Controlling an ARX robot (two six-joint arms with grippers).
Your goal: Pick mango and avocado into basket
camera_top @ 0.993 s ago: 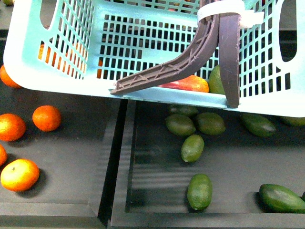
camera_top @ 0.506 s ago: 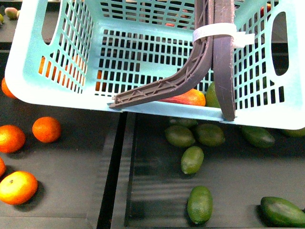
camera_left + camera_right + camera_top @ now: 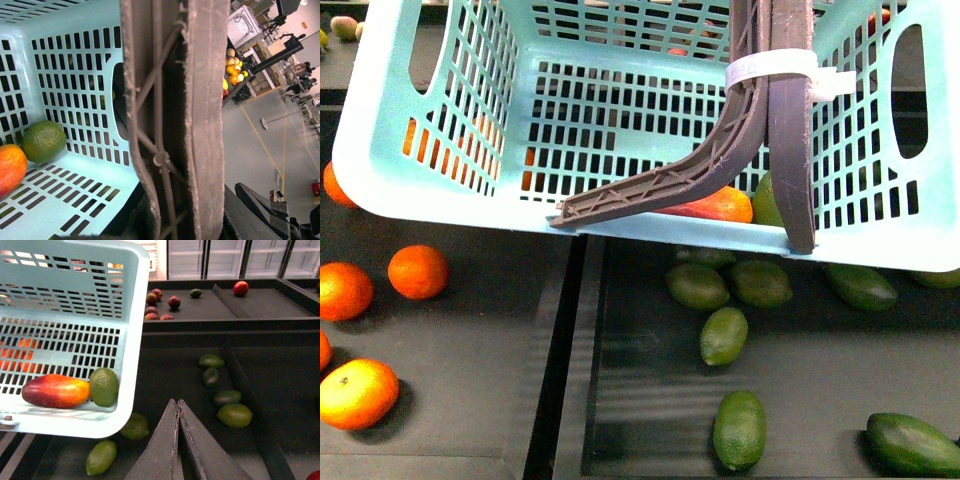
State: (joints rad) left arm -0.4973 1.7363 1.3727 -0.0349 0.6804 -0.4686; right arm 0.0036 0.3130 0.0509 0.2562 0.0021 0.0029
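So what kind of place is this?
Probably a supermarket-style produce section: dark display trays of loose oranges and green fruit, a turquoise shopping basket, and glass-door fridges behind.

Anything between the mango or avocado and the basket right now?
Nothing visible. The mango and the avocado already lie side by side on the floor of the basket, against its wall. The right gripper is shut and empty, outside the basket.

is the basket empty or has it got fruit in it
Not empty. A mango and an avocado lie side by side on the floor of the basket, seen in both wrist views.
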